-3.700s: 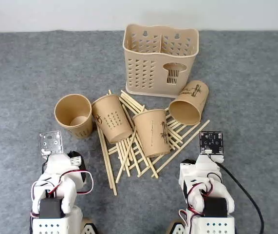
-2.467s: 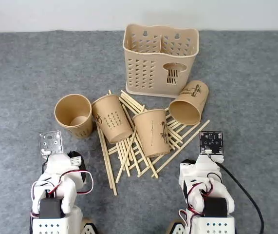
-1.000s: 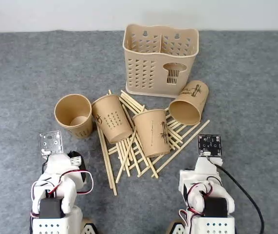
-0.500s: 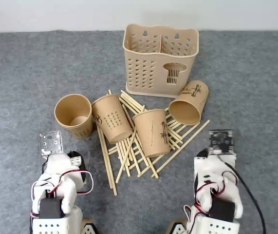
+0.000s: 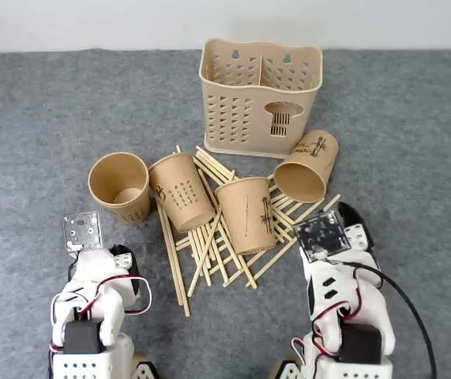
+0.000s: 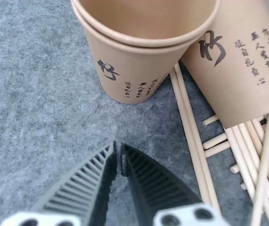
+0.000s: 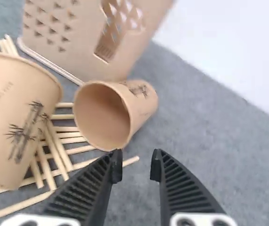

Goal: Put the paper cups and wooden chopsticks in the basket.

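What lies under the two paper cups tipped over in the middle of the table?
Wooden chopsticks lie in a loose pile under the first tipped cup and the second tipped cup. The cups cover parts of them, so their number cannot be told.

Surface notes: the counter [image 5: 35, 110] is covered edge to edge in grey felt-like matting, faintly mottled, with loose fibres visible up close. A plain white wall [image 5: 91, 24] runs along its far edge, meeting the matting in a straight line.
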